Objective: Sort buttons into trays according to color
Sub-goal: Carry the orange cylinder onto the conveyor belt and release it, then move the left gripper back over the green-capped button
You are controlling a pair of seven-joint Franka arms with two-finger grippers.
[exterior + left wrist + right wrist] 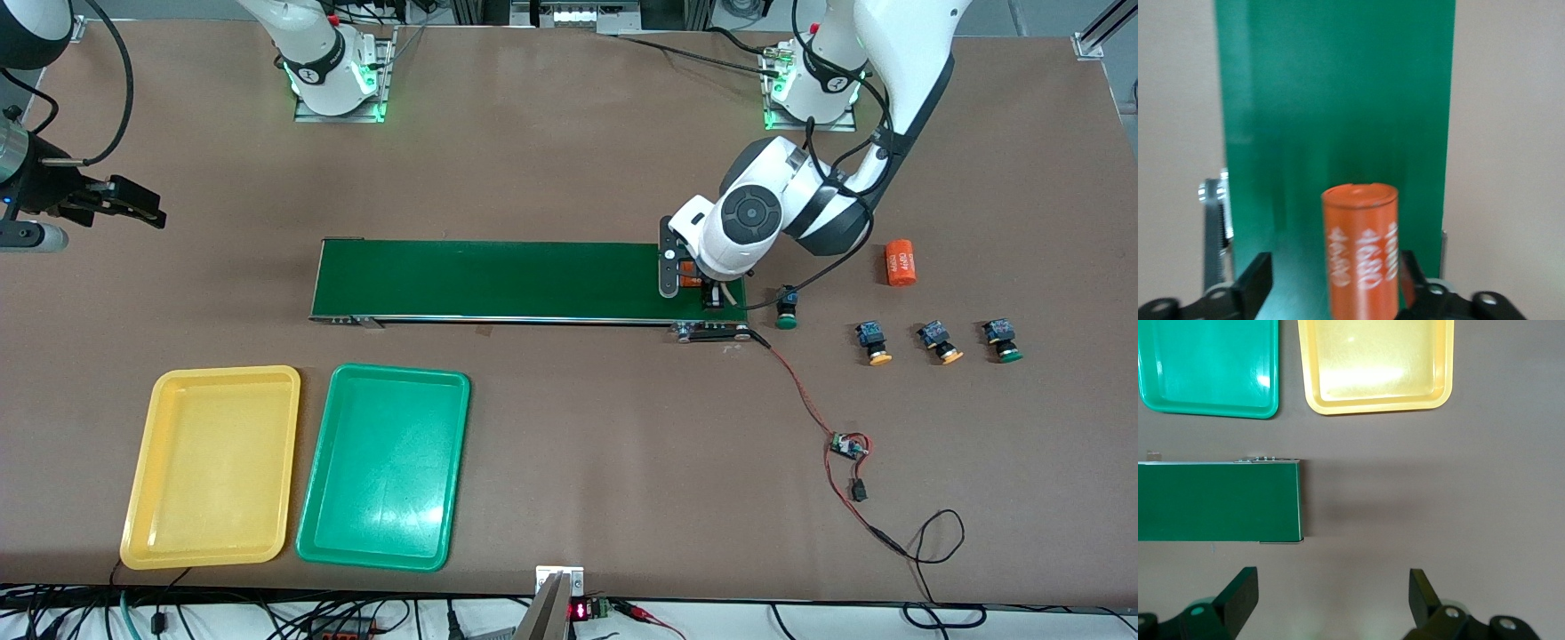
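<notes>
The left gripper (1331, 293) stands over the conveyor belt (498, 280) at the left arm's end, fingers spread, an orange "4680" cylinder (1361, 250) lying on the belt between them, evidently just set down. The four buttons (938, 342) lie unsorted on the table near that end; the yellow tray (142, 498) and green tray (453, 400) hold nothing. The right gripper (1331, 600) waits open over the table off the belt's other end. Next, the left arm should lift clear.

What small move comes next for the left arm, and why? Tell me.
Probably lift the left gripper straight up off the conveyor belt. Its fingers stand open, with a gap on one side of the orange cylinder lying on the belt, so it looks released. The right gripper waits open near the belt's other end.
</notes>
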